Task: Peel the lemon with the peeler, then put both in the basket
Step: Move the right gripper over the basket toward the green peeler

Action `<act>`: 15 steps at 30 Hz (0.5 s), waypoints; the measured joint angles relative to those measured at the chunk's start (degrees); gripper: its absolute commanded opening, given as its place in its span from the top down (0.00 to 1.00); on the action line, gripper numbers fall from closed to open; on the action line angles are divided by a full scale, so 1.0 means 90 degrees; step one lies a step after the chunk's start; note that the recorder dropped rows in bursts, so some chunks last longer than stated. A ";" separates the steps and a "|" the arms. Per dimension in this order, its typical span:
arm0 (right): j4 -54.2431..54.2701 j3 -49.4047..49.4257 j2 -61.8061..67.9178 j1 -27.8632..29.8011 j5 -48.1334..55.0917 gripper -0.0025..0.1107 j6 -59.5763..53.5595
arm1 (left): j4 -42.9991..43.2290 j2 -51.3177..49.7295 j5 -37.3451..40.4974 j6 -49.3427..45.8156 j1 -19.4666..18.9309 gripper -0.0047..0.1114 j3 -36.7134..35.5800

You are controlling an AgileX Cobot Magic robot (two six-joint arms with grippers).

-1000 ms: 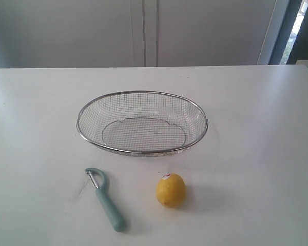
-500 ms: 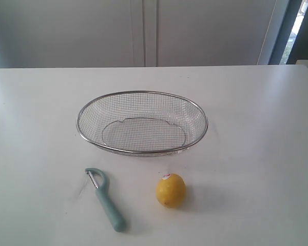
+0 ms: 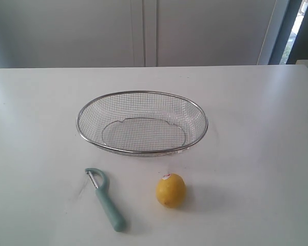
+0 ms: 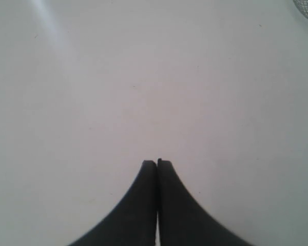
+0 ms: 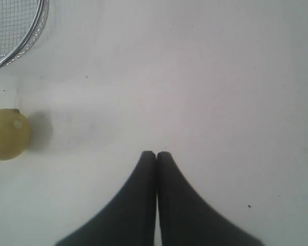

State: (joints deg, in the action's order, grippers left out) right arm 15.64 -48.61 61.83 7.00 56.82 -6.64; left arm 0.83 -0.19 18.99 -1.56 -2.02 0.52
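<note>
The bright yellow oval lemon (image 3: 170, 190) and teal-handled peeler (image 3: 106, 200) lie on the white table (image 3: 256, 154) beside the silver wire-mesh basket (image 3: 142, 152), apparently staged for pickup. The left fingers (image 4: 141, 205) and right fingers (image 5: 141, 200) are pressed together.

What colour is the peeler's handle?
Pale teal-green; the peeler shows best in the exterior view.

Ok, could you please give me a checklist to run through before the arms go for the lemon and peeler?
1. The lemon sits free on the table, nothing touching it: ok.
2. The peeler lies apart from the lemon, handle clear: ok.
3. The basket is upright and empty: ok.
4. The left gripper is open for grasping: not ok, shut.
5. The right gripper is open for grasping: not ok, shut.
</note>
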 measured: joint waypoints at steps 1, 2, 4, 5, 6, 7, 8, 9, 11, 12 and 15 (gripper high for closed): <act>-0.0007 -0.0051 0.0024 -0.0037 0.0016 0.98 0.0000 | 0.0000 0.0000 0.0000 0.0000 0.0000 0.96 0.0000; -0.0007 -0.0084 0.0072 -0.0102 0.0032 0.98 0.0000 | 0.0000 0.0000 0.0000 0.0000 0.0000 0.96 0.0000; 0.0003 -0.0154 0.0124 -0.0232 0.0032 0.98 -0.0011 | 0.0000 0.0000 0.0000 0.0000 0.0000 0.96 0.0000; 0.0003 -0.0184 0.0165 -0.0312 0.0046 0.98 -0.0011 | 0.0000 0.0000 0.0000 0.0000 0.0000 0.96 0.0000; 0.0008 -0.0183 0.0181 -0.0395 0.0029 0.98 -0.0011 | 0.0000 0.0000 0.0000 0.0000 0.0000 0.96 0.0000; 0.0008 -0.0197 0.0260 -0.0569 0.0015 0.98 -0.0011 | 0.0000 0.0000 0.0000 0.0000 0.0000 0.96 0.0000; 0.0008 -0.0197 0.0297 -0.0641 -0.0001 0.98 -0.0011 | 0.0000 0.0000 0.0000 0.0000 0.0000 0.96 0.0000; 0.0008 -0.0197 0.0396 -0.0815 -0.0027 0.98 -0.0011 | 0.0000 0.0000 0.0000 0.0000 0.0000 0.96 0.0000; 0.0018 -0.0197 0.0486 -0.1043 -0.0039 0.98 -0.0011 | 0.0000 0.0000 0.0000 0.0000 0.0000 0.96 0.0000; 0.0018 -0.0197 0.0505 -0.1121 -0.0056 0.98 0.0000 | 0.0000 0.0000 0.0000 0.0000 0.0000 0.96 0.0000; 0.0018 -0.0197 0.0594 -0.1463 -0.0198 0.98 0.0123 | 0.0000 0.0000 0.0000 0.0000 0.0000 0.96 0.0000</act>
State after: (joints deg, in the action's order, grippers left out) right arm 15.80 -50.38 67.17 -6.17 55.05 -5.54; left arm 0.83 -0.19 18.99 -1.56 -2.02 0.52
